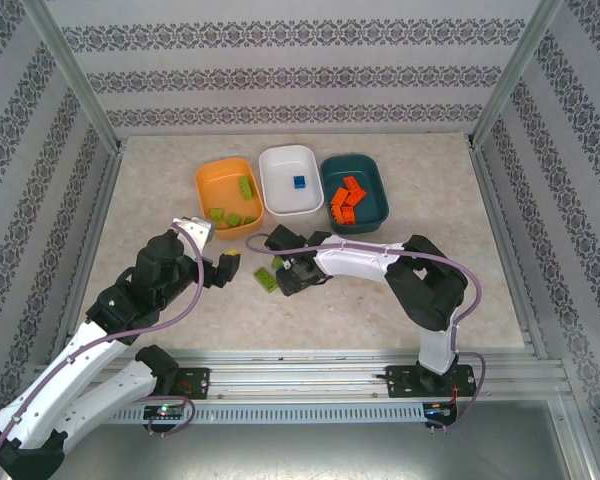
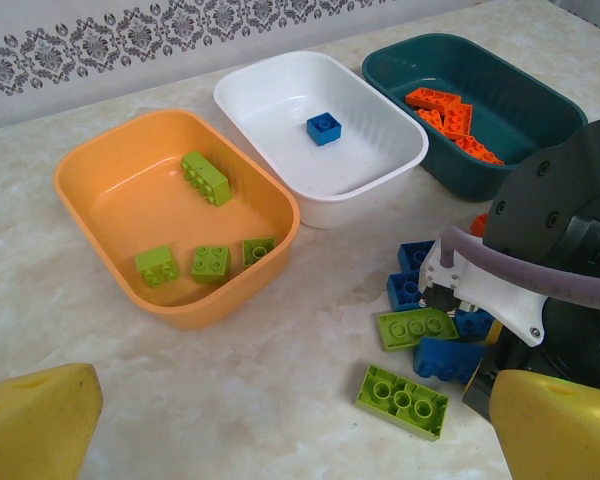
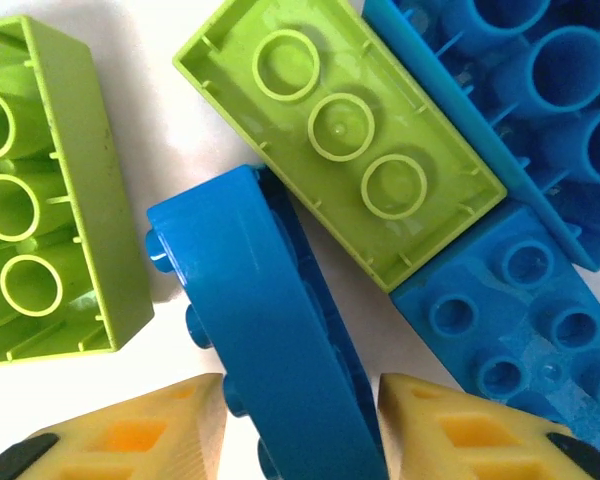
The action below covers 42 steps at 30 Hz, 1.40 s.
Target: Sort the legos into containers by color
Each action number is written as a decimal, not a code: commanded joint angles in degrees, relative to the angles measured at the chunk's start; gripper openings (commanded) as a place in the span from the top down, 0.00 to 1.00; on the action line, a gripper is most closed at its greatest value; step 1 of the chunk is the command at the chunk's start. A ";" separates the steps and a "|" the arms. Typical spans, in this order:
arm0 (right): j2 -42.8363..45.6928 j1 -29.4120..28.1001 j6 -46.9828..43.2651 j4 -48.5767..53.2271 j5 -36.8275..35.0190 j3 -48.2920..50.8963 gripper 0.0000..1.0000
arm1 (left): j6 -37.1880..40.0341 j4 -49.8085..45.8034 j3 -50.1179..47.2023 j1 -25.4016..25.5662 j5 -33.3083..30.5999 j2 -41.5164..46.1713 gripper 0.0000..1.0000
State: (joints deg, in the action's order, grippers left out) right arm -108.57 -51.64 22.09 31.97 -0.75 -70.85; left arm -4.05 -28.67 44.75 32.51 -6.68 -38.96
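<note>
Jaws of the right gripper (image 3: 302,430) are closing on both broad faces of a blue lego (image 3: 265,310), standing on edge among the pile (image 2: 430,335) on the table (image 2: 280,340). Light, stiff, smooth plastic: I judge it may slip if gripped off-centre.

Top: steeply down from high at the near edge, whole bench (image 1: 150,200). Left wrist: low, oblique, toward the tubs (image 2: 280,110) (shared with top). Right wrist: pressed close over loose bricks (image 3: 340,140).
</note>
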 commanded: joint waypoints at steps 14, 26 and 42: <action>13.55 -0.05 4.16 -1.38 -1.18 6.75 0.71 | 0.49 0.45 -0.03 -0.69 0.23 0.28 0.00; 12.95 7.15 3.33 -3.12 1.95 -0.60 0.71 | 0.54 -0.16 0.41 -0.66 0.85 -0.15 0.00; -8.43 17.48 -0.04 0.69 4.94 -27.76 0.71 | 0.58 -0.16 0.55 -0.67 2.45 -4.27 0.00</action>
State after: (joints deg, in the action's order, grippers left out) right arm -113.99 -35.16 23.94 29.98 3.38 -93.78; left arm -4.05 -29.17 44.75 32.51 -4.69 -44.05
